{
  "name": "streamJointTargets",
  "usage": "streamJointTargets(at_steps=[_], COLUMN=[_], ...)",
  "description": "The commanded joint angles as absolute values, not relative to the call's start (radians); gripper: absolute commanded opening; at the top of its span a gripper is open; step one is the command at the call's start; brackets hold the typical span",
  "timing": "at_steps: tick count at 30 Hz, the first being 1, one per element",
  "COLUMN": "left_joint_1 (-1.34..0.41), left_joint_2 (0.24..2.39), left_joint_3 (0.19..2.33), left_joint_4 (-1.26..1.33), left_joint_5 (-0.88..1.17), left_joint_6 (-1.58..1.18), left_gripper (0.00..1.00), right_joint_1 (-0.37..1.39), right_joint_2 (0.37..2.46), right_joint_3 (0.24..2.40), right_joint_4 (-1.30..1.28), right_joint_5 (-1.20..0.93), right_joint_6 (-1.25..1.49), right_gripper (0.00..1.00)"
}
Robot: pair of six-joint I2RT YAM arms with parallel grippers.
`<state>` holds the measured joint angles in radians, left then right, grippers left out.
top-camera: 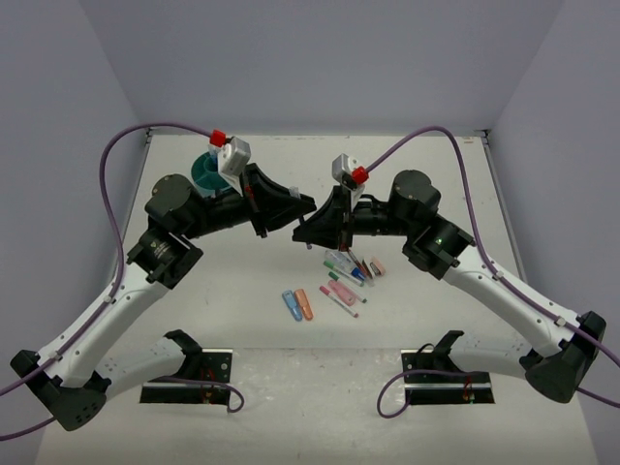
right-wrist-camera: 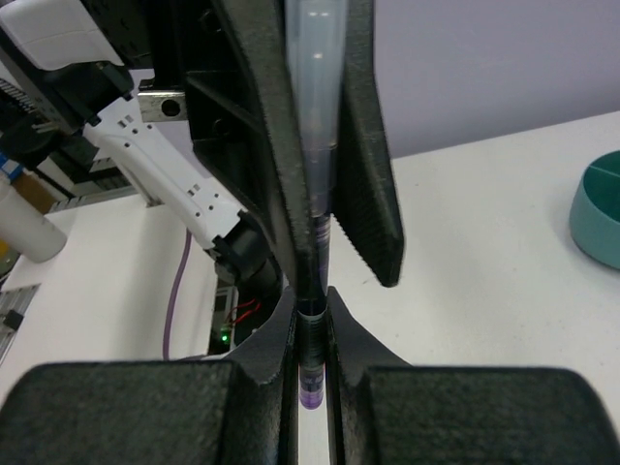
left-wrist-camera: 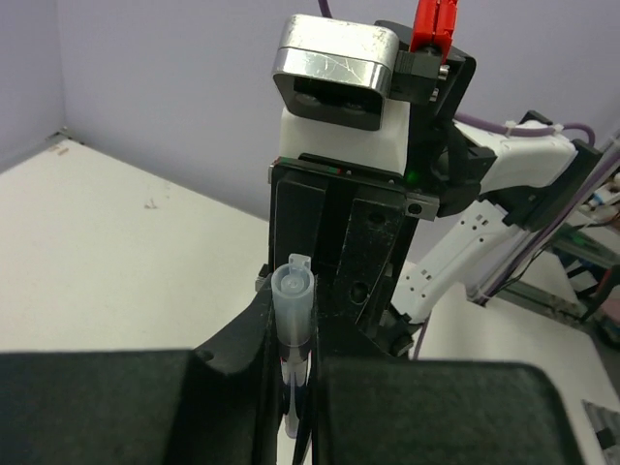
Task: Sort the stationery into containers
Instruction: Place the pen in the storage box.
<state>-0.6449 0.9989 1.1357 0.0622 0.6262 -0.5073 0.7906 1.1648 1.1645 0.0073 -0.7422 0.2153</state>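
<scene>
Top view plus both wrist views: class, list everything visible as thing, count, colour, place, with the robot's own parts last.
table: one, white, under everything
tub: one, teal, far left, partly hidden
pen: one, clear and dark, held above the table
markers: several, green, red, pink, blue, heaped mid-table
stubby pieces: two, blue and orange, left of heap
stands: two, black, near edge
cables: two, purple, trailing on either side
left gripper: one, black, shut on pen
right gripper: one, black, shut on pen

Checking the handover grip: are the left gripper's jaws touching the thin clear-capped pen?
Touching. The left wrist view shows the left gripper with its jaws shut against both sides of the thin clear-capped pen, with no gap.
</scene>
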Motion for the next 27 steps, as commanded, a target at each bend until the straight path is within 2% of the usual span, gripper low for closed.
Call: streamJointTargets(at_steps=[1, 2, 4, 5, 6, 7, 8, 12, 14, 16, 18, 21, 27], left_joint_1=[-0.644, -0.644, -0.643, -0.643, -0.643, -0.641, -0.639, -0.638, -0.619, -0.579, -0.515, -0.316, -0.184], left_joint_2=[0.999, 0.993, 0.981, 0.978, 0.98, 0.994, 1.004, 1.073, 1.152, 1.228, 1.304, 1.413, 1.594], left_joint_3=[1.111, 1.109, 1.116, 1.126, 1.136, 1.165, 1.184, 1.256, 1.271, 1.269, 1.268, 1.317, 1.39], left_joint_4=[0.072, 0.063, 0.042, 0.027, 0.002, -0.057, -0.089, -0.17, -0.151, -0.038, 0.059, 0.163, 0.357], left_joint_5=[0.605, 0.562, 0.472, 0.426, 0.349, 0.303, 0.252, -0.184, -0.506, -0.73, -0.802, -0.758, -0.701], left_joint_6=[-0.507, -0.503, -0.495, -0.489, -0.477, -0.47, -0.466, -0.398, -0.357, -0.294, -0.272, -0.32, -0.247], left_gripper=[0.0, 0.0, 0.0, 0.0, 0.0, 0.0, 0.0, 0.0, 0.0, 0.0, 0.0, 0.0, 0.0], right_joint_1=[0.795, 0.795, 0.795, 0.794, 0.792, 0.787, 0.785, 0.761, 0.749, 0.741, 0.738, 0.738, 0.738], right_joint_2=[1.144, 1.145, 1.148, 1.15, 1.156, 1.162, 1.168, 1.172, 1.144, 1.112, 1.088, 1.02, 0.964], right_joint_3=[1.196, 1.193, 1.177, 1.164, 1.152, 1.148, 1.143, 1.068, 1.005, 0.968, 0.944, 0.916, 0.868], right_joint_4=[0.046, 0.046, 0.047, 0.047, 0.045, 0.023, 0.008, -0.04, -0.04, -0.04, -0.039, -0.038, -0.032], right_joint_5=[-0.744, -0.737, -0.715, -0.696, -0.655, -0.58, -0.563, -0.296, -0.108, 0.036, 0.076, 0.054, -0.009], right_joint_6=[0.183, 0.18, 0.171, 0.166, 0.157, 0.15, 0.145, 0.127, 0.137, 0.155, 0.173, 0.2, 0.232], right_gripper=[0.01, 0.08, 0.34, 0.52, 0.89, 0.97, 0.99, 0.99, 0.99, 0.99, 0.99, 0.99, 0.99])
